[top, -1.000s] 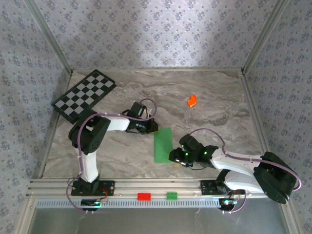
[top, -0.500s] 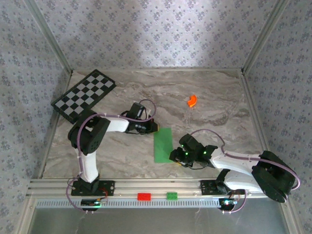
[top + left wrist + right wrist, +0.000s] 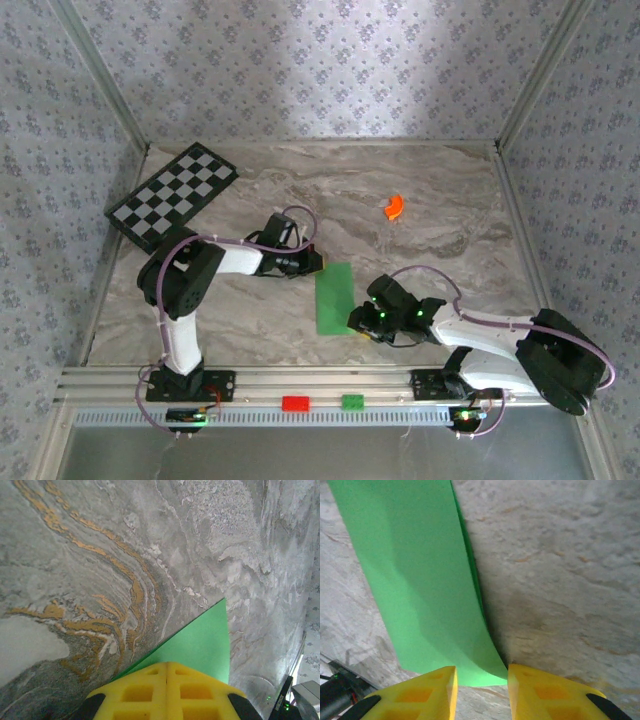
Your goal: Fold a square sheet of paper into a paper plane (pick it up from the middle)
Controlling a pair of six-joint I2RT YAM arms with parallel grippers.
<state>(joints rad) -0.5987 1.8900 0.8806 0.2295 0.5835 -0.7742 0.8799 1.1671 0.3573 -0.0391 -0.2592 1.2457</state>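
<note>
Little has moved since the earlier frame: the left claw (image 3: pixel 313 262) has stayed in place, and the square sheet of paper (image 3: pixel 334 297) lies where it did. A checkered board (image 3: pixel 173 195) sits at 10 o'clock on the worktop (image 3: pixel 440 200). The left claw (image 3: pixel 166 670) is clenched at the sheet's (image 3: pixel 200 645) 11 o'clock corner. The sheet (image 3: pixel 420 570), a narrow green rectangle, lies flat just toward 6 o'clock of centre. At its 5 o'clock corner the right claw (image 3: pixel 358 322) is released, its fingers apart around the lifted edge (image 3: pixel 481 675).
</note>
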